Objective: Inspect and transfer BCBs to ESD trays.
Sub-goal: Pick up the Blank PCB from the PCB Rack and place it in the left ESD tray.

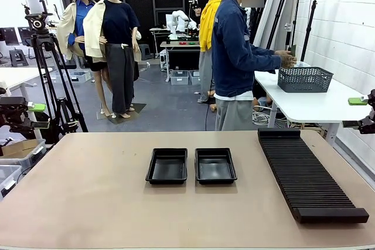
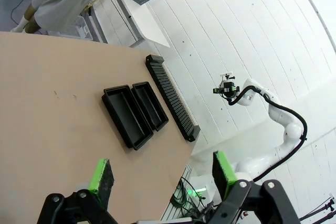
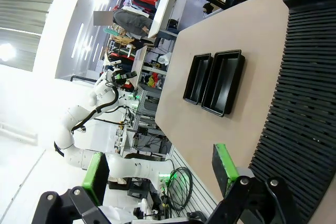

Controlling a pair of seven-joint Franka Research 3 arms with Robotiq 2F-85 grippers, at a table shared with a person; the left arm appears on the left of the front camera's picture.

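— Jaws on both sides?

— Spread wide on left gripper (image 2: 161, 174) and right gripper (image 3: 159, 170) alike, green pads well apart, clasping nothing. Parked off either end of the table (image 1: 88, 191), well clear of the work.

— Task's things?

— Side by side at mid-table, just beside each other: left ESD tray (image 1: 167, 167) and right ESD tray (image 1: 215, 165), glossy floors bare. To their right, on the right arm's side, a long black ribbed rack (image 1: 307, 177). As for the BCBs, cannot tell where.

— Anyone across the table?

— At the far side, a person (image 1: 234, 57), turned away, hands (image 1: 287, 60) at a dark mesh basket (image 1: 304, 79) on a white side table (image 1: 316, 105). Probably fetching boards; contents hidden from here.

— Risks from this point?

— Mostly at a likely handover. Risk of a dropped or flexed board from closing too early or off-centre on so thin an edge. Risk of pinched fingers from reaching in with the hand not yet clear. Risk of a board bridging both rims, given trays set so close. Risk, too, of shoving a light tray with a pad, or of clipping the rack on a low sweep from the right.
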